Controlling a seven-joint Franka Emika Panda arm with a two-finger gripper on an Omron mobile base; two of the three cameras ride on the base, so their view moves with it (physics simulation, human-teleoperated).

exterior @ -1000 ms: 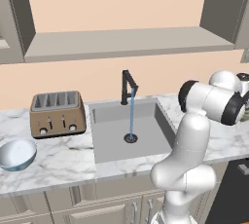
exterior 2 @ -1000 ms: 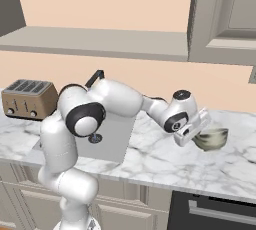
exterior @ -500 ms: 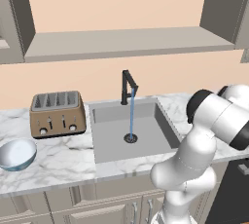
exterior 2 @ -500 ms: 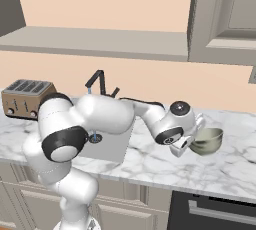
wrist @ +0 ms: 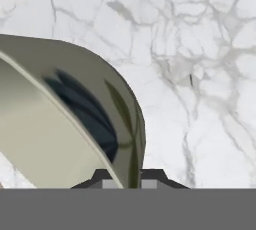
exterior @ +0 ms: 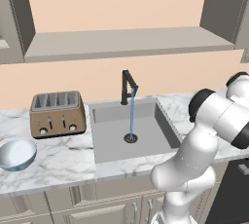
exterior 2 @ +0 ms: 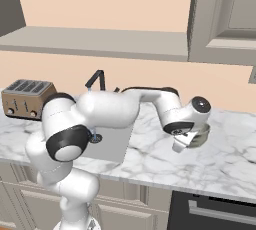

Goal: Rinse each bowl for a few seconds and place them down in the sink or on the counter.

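Lowered since earlier: your gripper [exterior 2: 183,143], clamped on dull olive-beige round bowl's [exterior 2: 199,136] rim, right of grey sink [exterior: 131,125]; rinse pending.

Two rear base views, shared sink [exterior: 131,125]; close hand view.

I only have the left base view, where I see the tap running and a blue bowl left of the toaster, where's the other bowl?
Observer: The olive bowl is over the counter, right of the sink, at the gripper.
Operator: Is it gripped?
Observer: Yes. In the hand view its rim runs down between the two fingers, which are shut on it.
Operator: Lifted or resting?
Observer: I cannot tell; the right base view shows it low over the marble, tilted against the hand.
Operator: Anything else near it?
Observer: Just bare marble around it.
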